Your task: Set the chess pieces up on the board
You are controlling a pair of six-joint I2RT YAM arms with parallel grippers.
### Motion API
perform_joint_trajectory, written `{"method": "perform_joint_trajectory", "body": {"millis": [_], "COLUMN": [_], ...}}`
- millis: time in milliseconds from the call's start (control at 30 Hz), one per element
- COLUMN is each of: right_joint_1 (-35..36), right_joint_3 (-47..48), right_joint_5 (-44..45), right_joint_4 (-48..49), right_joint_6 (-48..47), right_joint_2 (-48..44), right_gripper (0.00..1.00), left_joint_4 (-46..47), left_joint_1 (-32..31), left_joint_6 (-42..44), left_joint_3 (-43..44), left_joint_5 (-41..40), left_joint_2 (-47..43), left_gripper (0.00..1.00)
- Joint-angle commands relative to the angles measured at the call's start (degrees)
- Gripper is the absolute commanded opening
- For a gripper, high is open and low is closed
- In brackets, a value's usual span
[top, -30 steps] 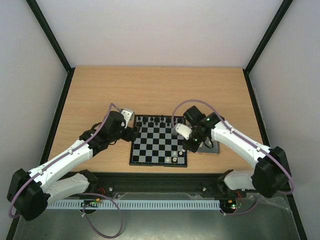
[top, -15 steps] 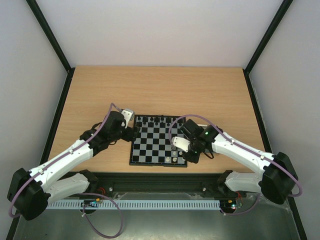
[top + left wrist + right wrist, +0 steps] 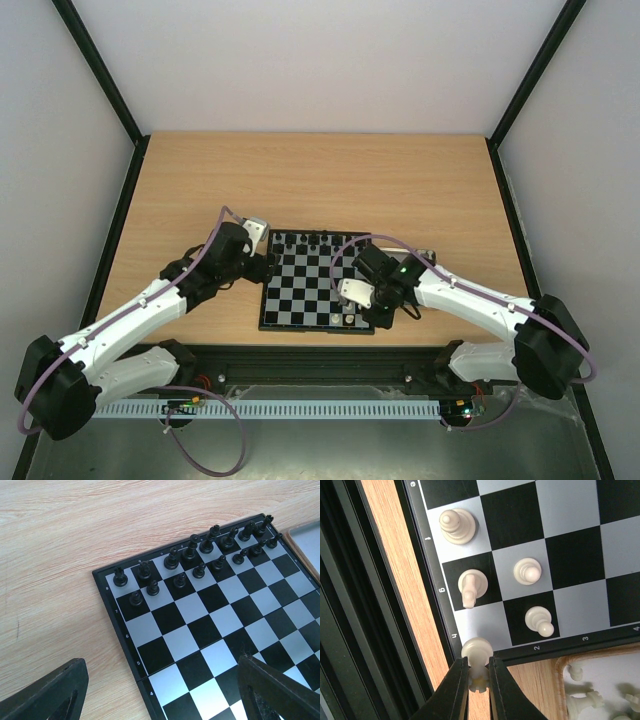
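Right hand (image 3: pixel 477 671) moved to board (image 3: pixel 572 555) corner, pinching piece (image 3: pixel 476 651), tray (image 3: pixel 612 674) holding pieces (image 3: pixel 584 699)

Your board (image 3: pixel 317 292) sits on the surface (image 3: pixel 320 180) toward its near edge, between the two arms. Two rows of figures (image 3: pixel 200 555) line the board's far edge. At the near right corner, four chess pieces (image 3: pixel 527 571) stand on adjoining squares. A fifth piece (image 3: pixel 476 651) is pinched between your right fingers (image 3: pixel 457 680) at the corner itself. The tray (image 3: pixel 612 672), holding more pieces, lies just right of the board.
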Motion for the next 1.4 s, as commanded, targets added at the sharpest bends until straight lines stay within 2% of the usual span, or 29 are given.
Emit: {"method": "perform_joint_trajectory", "body": {"millis": [0, 433, 700, 933, 1000, 1167, 1367], "right_joint_1": [1.2, 2.0, 2.2, 1.1, -1.1, -12.4, -22.6], "right_joint_3": [-1.1, -1.5, -1.4, 1.4, 2.3, 3.9, 4.3], "right_joint_5": [1.5, 2.2, 1.9, 2.8, 1.9, -1.7, 2.0], "right_joint_4": [0.9, 3.1, 1.9, -1.1, -2.2, -4.3, -4.3], "right_joint_6": [0.4, 0.7, 0.8, 0.8, 0.5, -1.9, -1.5], "right_joint_2": [1.8, 4.3, 3.7, 0.0, -1.3, -2.7, -1.6], "right_gripper": [0.08, 0.08, 0.22, 0.25, 0.25, 0.25, 0.21], "left_joint_4": [-0.1, -0.1, -0.1, -0.2, -0.2, -0.1, 0.0], "left_joint_1": [-0.3, -0.3, -0.3, -0.4, -0.3, -0.4, -0.3], "left_joint_6": [0.0, 0.0, 0.0, 0.0, 0.0, 0.0, 0.1], "left_joint_3": [0.1, 0.1, 0.1, 0.1, 0.1, 0.1, 0.1], "left_joint_5": [-0.2, 0.1, 0.2, 0.2, 0.2, 0.3, 0.5], "left_joint_2": [0.6, 0.9, 0.8, 0.8, 0.8, 0.8, 0.8], "left_gripper": [0.84, 0.84, 0.84, 0.84, 0.84, 0.84, 0.84]}}
